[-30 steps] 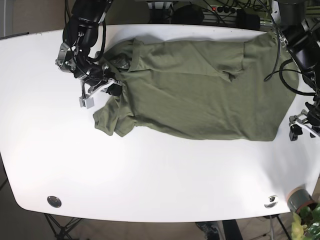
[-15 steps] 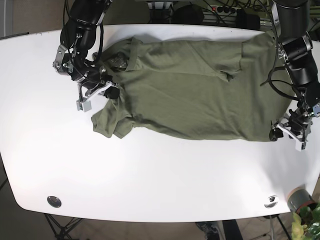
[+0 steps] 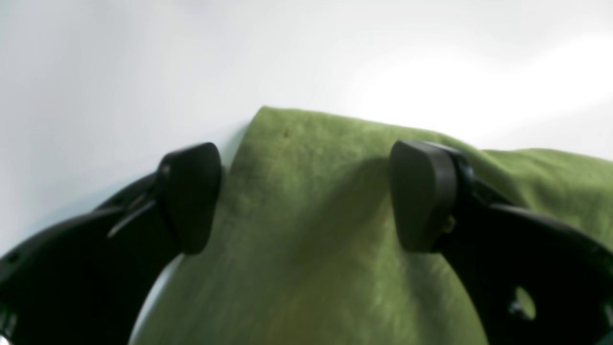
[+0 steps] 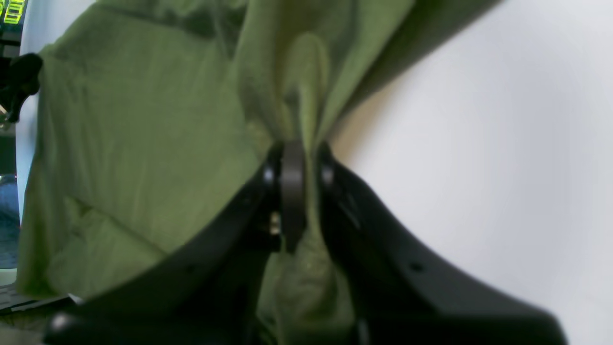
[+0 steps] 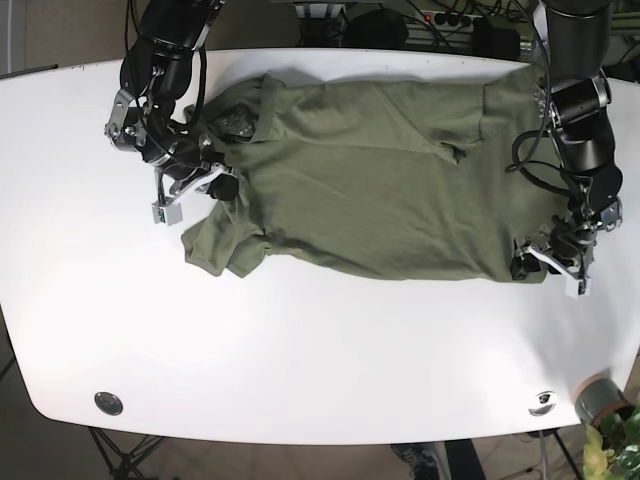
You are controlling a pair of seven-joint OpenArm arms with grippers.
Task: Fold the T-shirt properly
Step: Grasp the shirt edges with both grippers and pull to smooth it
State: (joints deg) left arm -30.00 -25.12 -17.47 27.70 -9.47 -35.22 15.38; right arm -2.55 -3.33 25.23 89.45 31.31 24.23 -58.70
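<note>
**T-shirt pinched at one side, straddled at the other**

T-shirt (image 4: 143, 143) cloth is clamped in the right gripper (image 4: 292, 191), whose black fingers (image 4: 293, 182) are pressed together on a bunched fold near one sleeve. In the right wrist view the fabric is gathered into a ridge rising from the pinch, with the flat body of the garment spread to one side and bare white worktop (image 4: 503, 167) to the other. In the base view this gripper (image 5: 205, 185) is seen at the shirt's edge on the view's left, just above the crumpled sleeve, which is folded partly under itself.

The left gripper (image 3: 306, 196) is spread wide, one finger (image 3: 189, 196) set on the worktop (image 3: 143, 72) just off the cloth's edge and the other over the cloth itself. A corner of the shirt (image 3: 311, 215) lies between them, not yet pinched, and whether the fingers touch the fabric cannot be told. In the base view this gripper (image 5: 548, 263) is placed at the hem corner on the view's right, near the worktop's edge.

The shirt (image 5: 400, 180) is laid out flat across the upper half of the worktop (image 5: 300, 350), olive green, its body spread wide with slight wrinkles near the far sleeve. A round metal fitting (image 5: 108, 403) is set into the worktop's near corner on the view's left, and another (image 5: 543, 403) on the right. A small potted plant (image 5: 610, 425) is seen just past the right corner.
</note>
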